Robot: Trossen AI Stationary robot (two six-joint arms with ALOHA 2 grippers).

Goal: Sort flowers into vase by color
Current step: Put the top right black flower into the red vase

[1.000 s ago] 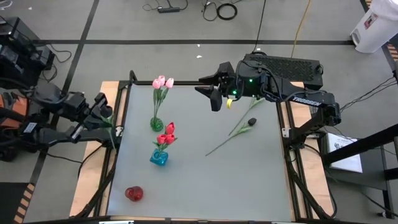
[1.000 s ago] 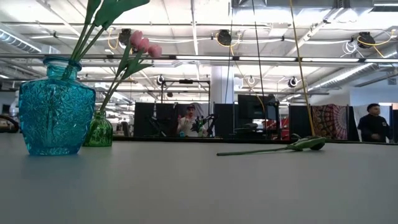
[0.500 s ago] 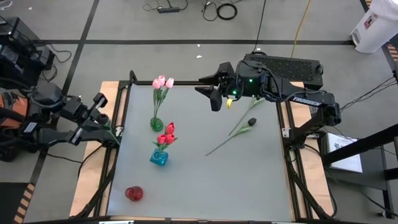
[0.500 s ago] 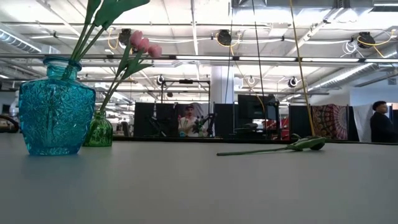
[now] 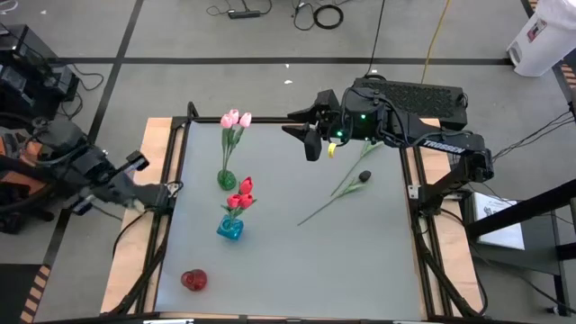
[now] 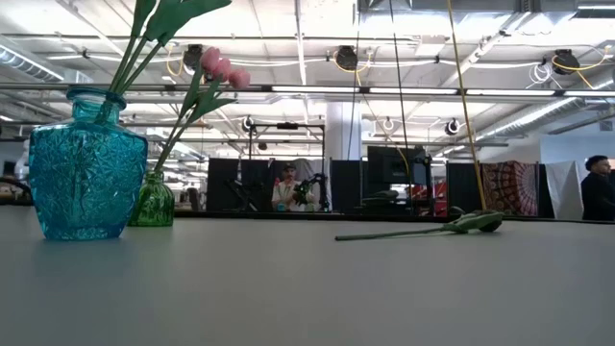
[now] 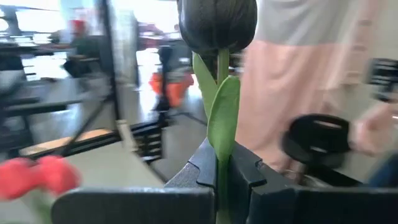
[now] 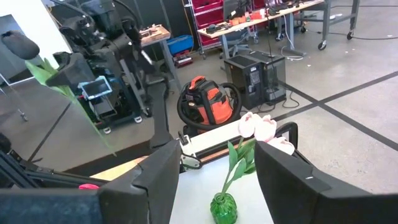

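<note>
My left gripper (image 5: 142, 178) is beyond the table's left edge, shut on a black tulip (image 7: 217, 25) with a green stem and leaf. The tulip also shows in the right wrist view (image 8: 18, 43). My right gripper (image 5: 310, 137) is open and empty above the table's far side. A second black tulip (image 5: 364, 176) lies flat on the table at the right, and shows in the low view (image 6: 478, 223). Pink tulips (image 5: 236, 118) stand in a green vase (image 5: 226, 180). Red tulips (image 5: 243, 191) stand in a blue vase (image 5: 229, 229). A red vase (image 5: 193, 280) holds nothing. My left gripper pinches the black tulip's green stem (image 7: 222, 163) between its two fingers (image 7: 255, 180), just below the leaf. The bud head stands out beyond the fingertips. The tulip is lifted clear of the table.
The three vases stand in a row along the table's left half. The grey table top (image 5: 297, 261) is bare at the middle and near right. Wooden side boards (image 5: 135, 261) and a black frame border the table. People show in the room beyond.
My left gripper has drawn back toward the left, away from the table's left edge, still carrying the black tulip. My right arm and the things on the table have kept still.
</note>
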